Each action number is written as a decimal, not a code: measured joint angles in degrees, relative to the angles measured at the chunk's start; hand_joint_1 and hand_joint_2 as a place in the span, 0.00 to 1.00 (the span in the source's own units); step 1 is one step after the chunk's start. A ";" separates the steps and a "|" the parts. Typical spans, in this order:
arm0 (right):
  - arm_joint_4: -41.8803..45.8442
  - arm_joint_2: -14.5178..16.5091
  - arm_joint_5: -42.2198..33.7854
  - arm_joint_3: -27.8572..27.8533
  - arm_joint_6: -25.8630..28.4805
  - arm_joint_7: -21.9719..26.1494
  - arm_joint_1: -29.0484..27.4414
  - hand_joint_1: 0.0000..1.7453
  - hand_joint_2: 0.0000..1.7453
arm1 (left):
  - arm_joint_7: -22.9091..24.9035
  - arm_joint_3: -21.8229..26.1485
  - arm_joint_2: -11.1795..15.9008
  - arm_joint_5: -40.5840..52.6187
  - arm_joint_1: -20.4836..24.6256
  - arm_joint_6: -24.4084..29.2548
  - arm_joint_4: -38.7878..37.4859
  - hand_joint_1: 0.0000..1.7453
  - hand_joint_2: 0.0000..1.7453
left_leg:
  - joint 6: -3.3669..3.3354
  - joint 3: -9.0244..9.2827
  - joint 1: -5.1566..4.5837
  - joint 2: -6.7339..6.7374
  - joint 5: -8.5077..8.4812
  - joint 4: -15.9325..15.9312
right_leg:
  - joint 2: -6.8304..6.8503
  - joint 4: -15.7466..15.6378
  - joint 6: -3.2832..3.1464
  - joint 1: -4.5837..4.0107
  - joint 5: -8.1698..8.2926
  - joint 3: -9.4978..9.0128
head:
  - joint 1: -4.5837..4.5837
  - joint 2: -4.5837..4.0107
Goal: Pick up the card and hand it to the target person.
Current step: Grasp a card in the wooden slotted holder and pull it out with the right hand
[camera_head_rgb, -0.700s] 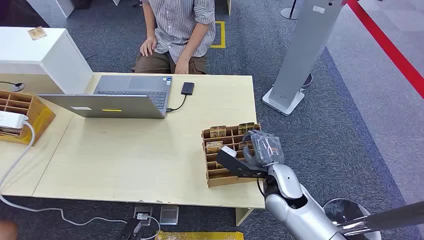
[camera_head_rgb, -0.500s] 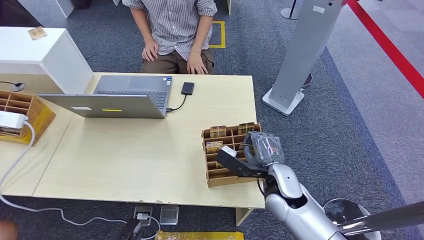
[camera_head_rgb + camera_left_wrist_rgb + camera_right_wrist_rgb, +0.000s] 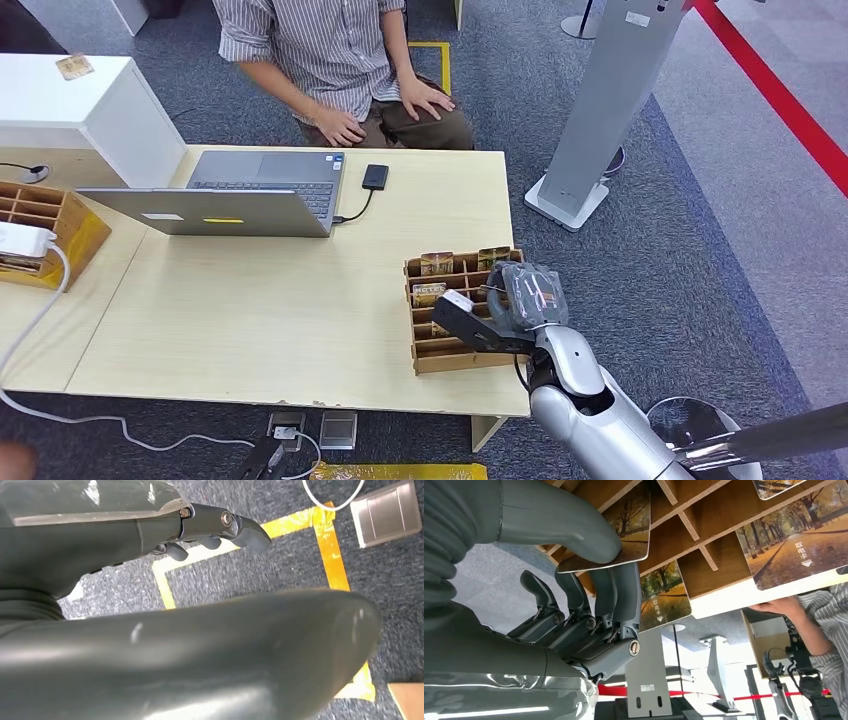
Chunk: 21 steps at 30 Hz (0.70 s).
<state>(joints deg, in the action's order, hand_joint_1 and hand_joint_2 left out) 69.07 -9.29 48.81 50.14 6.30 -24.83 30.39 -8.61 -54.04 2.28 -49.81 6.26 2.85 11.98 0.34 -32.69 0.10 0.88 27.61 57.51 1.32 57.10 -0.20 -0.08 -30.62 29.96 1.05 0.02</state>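
Office reception: desk [image 3: 250, 300], laptop [image 3: 240, 195], carpet [image 3: 700, 250], seated person [image 3: 330, 60].

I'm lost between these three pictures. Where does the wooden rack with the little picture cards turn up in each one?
Head view: the wooden rack sits at the near right corner of the table, under the right hand.
Left wrist view: not in it; carpet and yellow floor tape there.
Right wrist view: close up, its dividers above the right hand, which pinches a card.
Shared landmark: the person in the striped shirt.
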 joint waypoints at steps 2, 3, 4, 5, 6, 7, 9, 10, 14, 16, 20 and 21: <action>0.00 0.00 -0.10 0.00 0.21 0.01 0.00 0.86 1.00 | -0.13 -0.22 0.01 0.21 0.00 0.36 0.00 0.00 0.00 | 0.00 0.00 0.00 0.00 0.00 0.00 | 0.00 0.00 0.00 0.00 0.00 0.00 | 0.00 0.00; 0.00 0.00 -0.14 0.00 0.33 0.02 0.00 0.86 1.00 | -0.24 -0.26 0.01 0.21 0.00 0.36 0.00 0.00 0.00 | 0.00 0.00 0.00 0.00 0.00 0.00 | 0.00 0.00 0.00 0.00 0.00 0.00 | 0.00 0.00; -0.01 0.00 -0.17 0.00 0.46 0.03 -0.01 0.86 1.00 | -0.36 -0.27 0.01 0.12 -0.01 0.32 0.00 0.00 0.00 | 0.00 0.00 0.00 0.00 0.00 0.00 | 0.00 0.00 0.00 0.00 0.00 0.00 | 0.00 0.00; -0.01 0.00 -0.20 0.01 0.54 0.04 0.00 0.86 1.00 | -0.43 -0.28 0.02 -0.06 -0.01 0.24 0.00 0.00 0.00 | 0.00 0.00 0.00 0.00 0.00 0.00 | 0.00 0.00 0.00 0.00 0.00 0.00 | 0.00 0.00; 0.00 0.00 -0.31 0.01 0.50 -0.05 0.03 0.86 1.00 | -0.50 -0.32 0.04 -0.26 -0.01 0.16 0.00 0.00 0.00 | 0.00 -0.01 0.00 0.00 0.00 0.00 | 0.00 0.00 0.00 0.00 0.00 0.00 | 0.00 0.00; 0.18 -0.03 -0.63 0.02 0.19 -0.37 0.12 0.86 1.00 | -0.60 -0.45 0.09 -0.49 -0.02 0.11 0.00 0.00 0.00 | 0.00 -0.01 0.00 0.00 0.00 0.00 | 0.00 0.00 0.00 0.00 0.00 0.01 | 0.00 0.00; 1.39 -0.35 -2.00 -0.02 -1.73 -1.79 0.44 0.86 1.00 | -0.78 -0.85 0.27 -0.87 -0.05 0.10 -0.01 0.00 0.00 | 0.00 -0.01 0.00 0.00 0.00 0.00 | 0.00 0.00 0.00 0.00 0.00 0.01 | 0.00 0.00; 2.61 -0.72 -3.22 -0.11 -3.49 -2.87 0.66 0.86 1.00 | -0.81 -1.02 0.38 -1.11 -0.10 0.14 -0.01 0.00 0.00 | 0.00 -0.01 0.00 0.00 0.00 0.00 | 0.00 0.00 0.00 0.00 0.00 0.01 | -0.01 0.00; 9.55 -3.06 -8.21 -1.21 -11.02 -7.63 1.72 0.86 1.00 | -0.84 -1.13 0.82 -2.16 -0.66 0.24 -0.02 0.00 0.00 | 0.00 -0.01 0.00 0.00 0.00 0.01 | -0.01 0.00 0.00 0.00 0.01 0.03 | -0.01 0.00; 13.59 -4.31 -9.07 -2.10 -12.19 -8.74 1.99 0.86 1.00 | -0.94 -1.13 0.94 -2.61 -0.92 0.24 -0.02 0.00 0.00 | 0.00 -0.02 0.00 0.00 0.00 0.02 | -0.01 -0.01 0.00 0.00 0.01 0.04 | -0.01 0.00; 21.84 -6.49 -9.02 -4.40 -12.65 -9.46 2.18 0.86 1.00 | -1.03 -1.13 1.05 -2.87 -1.07 0.23 -0.02 0.00 0.00 | 0.00 -0.01 0.00 0.00 0.00 0.02 | -0.01 -0.01 0.00 0.01 0.01 0.04 | 0.00 0.00; 23.61 -6.89 -8.96 -4.87 -12.70 -9.49 2.16 0.86 1.00 | -1.03 -1.13 1.05 -2.87 -1.07 0.23 -0.02 0.00 0.00 | 0.00 -0.01 0.00 0.00 0.00 0.02 | -0.01 -0.01 0.00 0.01 0.01 0.04 | 0.00 0.00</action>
<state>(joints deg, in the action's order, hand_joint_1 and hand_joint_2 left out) 92.68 -16.18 39.85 45.27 -6.40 -34.32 32.55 -9.64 -55.17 3.33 -52.68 5.19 3.08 11.96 0.33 -32.71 0.10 0.89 27.61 57.53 1.31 57.09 -0.20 -0.07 -30.61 30.00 1.05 0.02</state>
